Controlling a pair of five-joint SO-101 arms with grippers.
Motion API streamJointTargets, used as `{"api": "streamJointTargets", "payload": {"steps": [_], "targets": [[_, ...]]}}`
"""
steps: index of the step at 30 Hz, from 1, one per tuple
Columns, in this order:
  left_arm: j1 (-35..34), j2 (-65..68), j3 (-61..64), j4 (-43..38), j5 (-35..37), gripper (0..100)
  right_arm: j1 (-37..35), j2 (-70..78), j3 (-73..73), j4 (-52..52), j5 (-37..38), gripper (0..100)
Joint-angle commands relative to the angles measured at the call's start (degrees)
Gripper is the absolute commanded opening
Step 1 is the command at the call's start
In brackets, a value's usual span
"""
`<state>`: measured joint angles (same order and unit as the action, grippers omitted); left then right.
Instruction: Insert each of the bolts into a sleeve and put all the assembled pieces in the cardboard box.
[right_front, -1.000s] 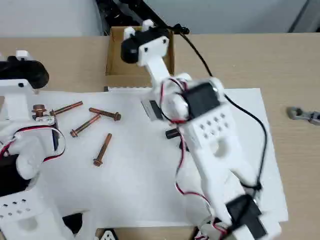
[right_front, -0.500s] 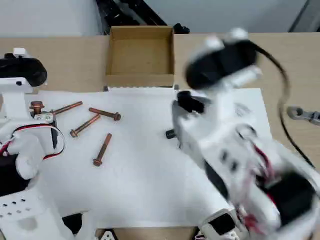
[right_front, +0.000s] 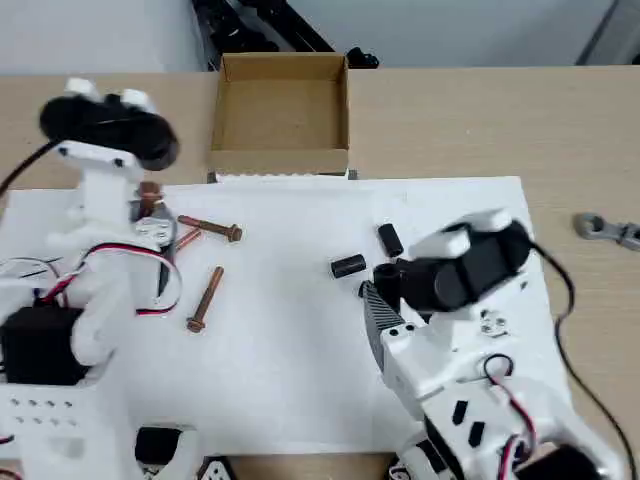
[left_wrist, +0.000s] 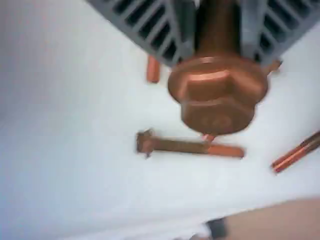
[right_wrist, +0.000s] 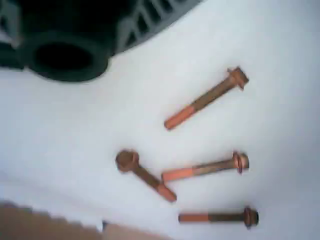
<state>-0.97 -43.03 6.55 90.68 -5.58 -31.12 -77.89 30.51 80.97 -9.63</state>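
My left gripper (right_front: 150, 200) is over the left of the white mat, shut on a copper bolt (left_wrist: 217, 97) whose hex head points toward the camera between the grey fingers (left_wrist: 145, 25). Loose bolts lie near it: one (right_front: 210, 228) just to its right, another (right_front: 204, 298) closer to the front, and a third (right_front: 183, 240) partly hidden under the arm. My right gripper (right_front: 373, 300) is at the mat's right front, shut on a black sleeve (right_wrist: 65, 57) with its bore showing. Two more sleeves (right_front: 348, 266) (right_front: 389, 240) lie on the mat just beyond it.
The open cardboard box (right_front: 280, 160) stands at the back edge of the white mat (right_front: 290, 380), with nothing visible inside. A small metal tool (right_front: 605, 230) lies on the wooden table at the far right. Thick black rods lie behind the box.
The right arm has swung from over the cardboard box back down to the mat's right front. The left arm has moved right and toward the back, carrying its bolt.
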Motion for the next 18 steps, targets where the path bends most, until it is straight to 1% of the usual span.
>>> {"api": "streamJointTargets", "payload": {"steps": [1, 3, 6, 9, 11, 13, 16, 18], "targets": [[3.87, -0.97, -0.31, -5.01, 0.26, 1, 0.48, -9.54, 13.63, -14.55, -0.18, 0.2], [5.71, -0.97, -0.31, -6.95, 0.26, 1, 0.48, -14.37, 21.1, -21.23, 0.7, 0.2], [9.32, -0.97, -0.4, -9.67, 0.97, 1, 0.22, -20.7, 31.47, -28.97, 5.01, 0.2], [12.4, -1.32, -0.4, -13.45, 8.09, 1, 0.13, -25.98, 39.82, -36.26, 7.56, 0.2], [13.36, -1.41, -0.75, -17.14, 12.75, 1, -0.4, -26.33, 42.73, -40.84, 8.35, 0.2], [13.71, -1.41, -1.63, -20.66, 15.3, 1, -1.63, -25.54, 44.04, -44.09, 8.35, 0.2], [16.7, -1.41, -3.74, -23.82, 16.53, 1, -4.88, -23.96, 44.48, -47.25, 8.26, 0.2], [20.31, -1.32, -4.97, -24.18, 16.7, 1, -6.37, -23.34, 44.75, -48.66, 8.35, 0.2]]}}
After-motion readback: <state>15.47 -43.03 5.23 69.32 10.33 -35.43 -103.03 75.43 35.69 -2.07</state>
